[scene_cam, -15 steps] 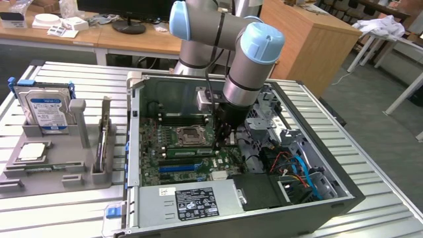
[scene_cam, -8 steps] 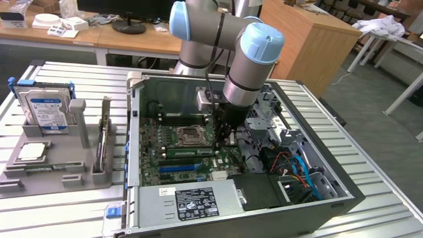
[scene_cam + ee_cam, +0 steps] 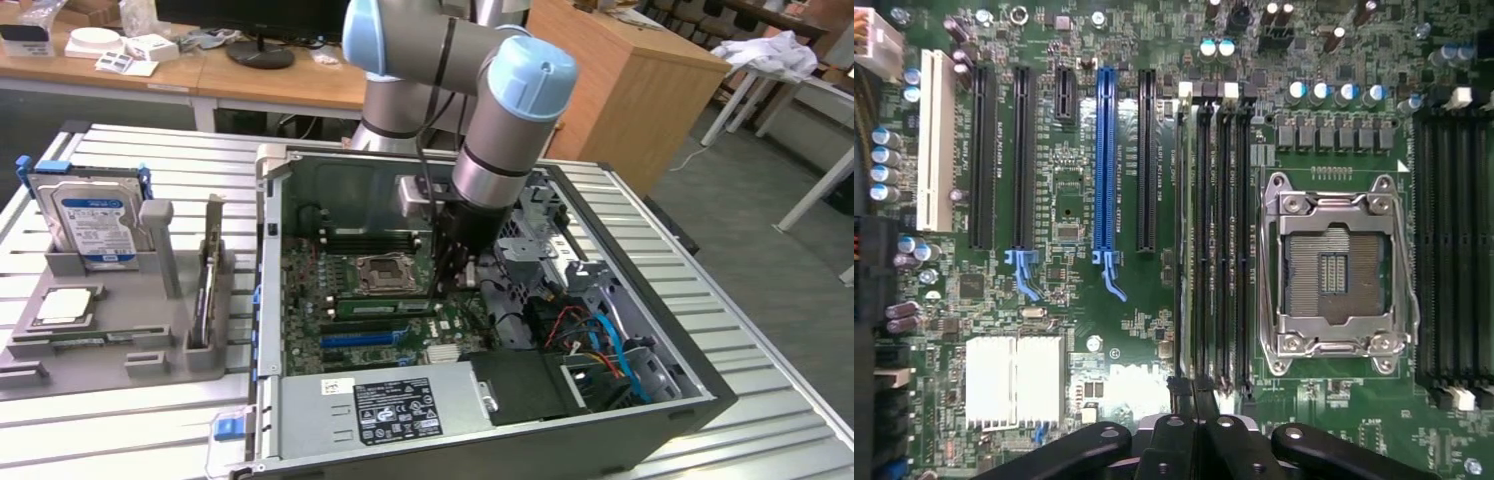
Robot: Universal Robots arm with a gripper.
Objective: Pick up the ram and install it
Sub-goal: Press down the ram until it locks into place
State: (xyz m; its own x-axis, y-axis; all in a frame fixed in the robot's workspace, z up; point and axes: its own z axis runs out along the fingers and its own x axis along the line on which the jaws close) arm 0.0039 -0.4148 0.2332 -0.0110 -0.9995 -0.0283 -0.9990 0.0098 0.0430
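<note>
Motherboard (image 3: pixel 1104 330) print unreadable, perhaps; hard drive (image 3: pixel 96 222) blue-labelled.

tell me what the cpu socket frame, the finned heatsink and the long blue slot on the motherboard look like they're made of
Square silver CPU socket frame: looks like bare metal, shiny with bright glints.
Pale finned heatsink block: probably aluminium, matte silver-white with parallel fins.
Long blue expansion slot: likely moulded plastic, with a uniform saturated colour and a dull sheen.
</note>
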